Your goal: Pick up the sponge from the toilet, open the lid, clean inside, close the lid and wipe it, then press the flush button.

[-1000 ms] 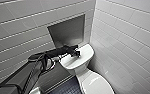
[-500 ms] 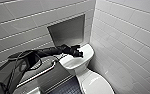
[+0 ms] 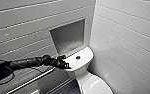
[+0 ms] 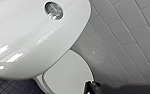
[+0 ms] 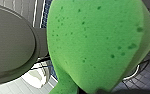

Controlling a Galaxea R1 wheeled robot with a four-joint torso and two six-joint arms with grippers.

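Observation:
The white toilet stands in the corner, its tank [image 3: 82,61] carrying a round flush button [image 3: 78,57]. The oval lid [image 3: 96,86] lies shut over the bowl. My left gripper [image 3: 64,63] is shut and empty, at the tank's left edge, a little left of the button. In the left wrist view the tank top [image 4: 28,42], button [image 4: 53,9] and shut lid [image 4: 68,75] lie close below. The bright green sponge [image 5: 96,45] looms large in the right wrist view, and my right gripper is shut on it.
A flat metal panel sits in the tiled wall above the tank. A metal grab rail [image 3: 33,80] runs along the wall left of the toilet. The right tiled wall [image 3: 126,50] stands close beside the tank. Dark floor tiles [image 3: 68,88] lie below.
My left gripper has dropped and drawn back left, from over the tank top to the tank's left edge. The head view has shifted slightly.

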